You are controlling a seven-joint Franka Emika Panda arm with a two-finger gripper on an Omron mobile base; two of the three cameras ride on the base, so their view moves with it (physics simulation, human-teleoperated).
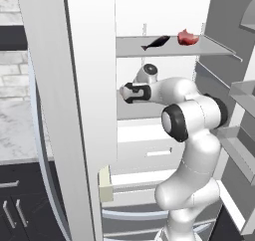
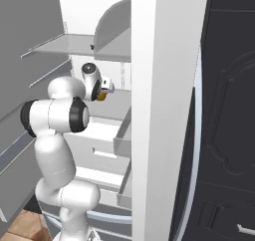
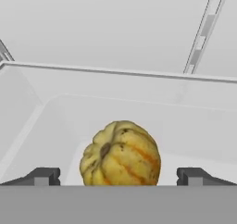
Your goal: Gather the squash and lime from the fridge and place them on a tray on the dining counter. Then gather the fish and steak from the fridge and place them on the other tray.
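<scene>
In the hand view the left fingertip (image 3: pixel 44 176) of the claw (image 3: pixel 119 177) stands well clear of the squash (image 3: pixel 121 153), and the right fingertip stands equally clear on the other side. The jaws are spread wide apart with nothing clamped. The squash sits directly between them and just ahead, resting on the pale floor of a fridge shelf (image 3: pixel 139 112), ribbed side up. That centring looks deliberate: the claw is lined up so both fingers can close on the round body evenly.

In the left base view the arm reaches forward into the open fridge (image 1: pixel 89 110), its wrist at the height of the middle shelf. Above and to the right of the claw, on the upper shelf (image 1: pixel 149 47), lie the fish (image 1: pixel 157 42) and, further right, the steak (image 1: pixel 188 37), apart from each other. They belong to the later half of the task, so leaving them there fits the order.

In the right base view the squash (image 2: pixel 101 97) shows as an orange-yellow patch just beyond the hand. I cannot find the lime.

My reading is that this is the approach for the first pick; a short advance and then closing should follow.
</scene>
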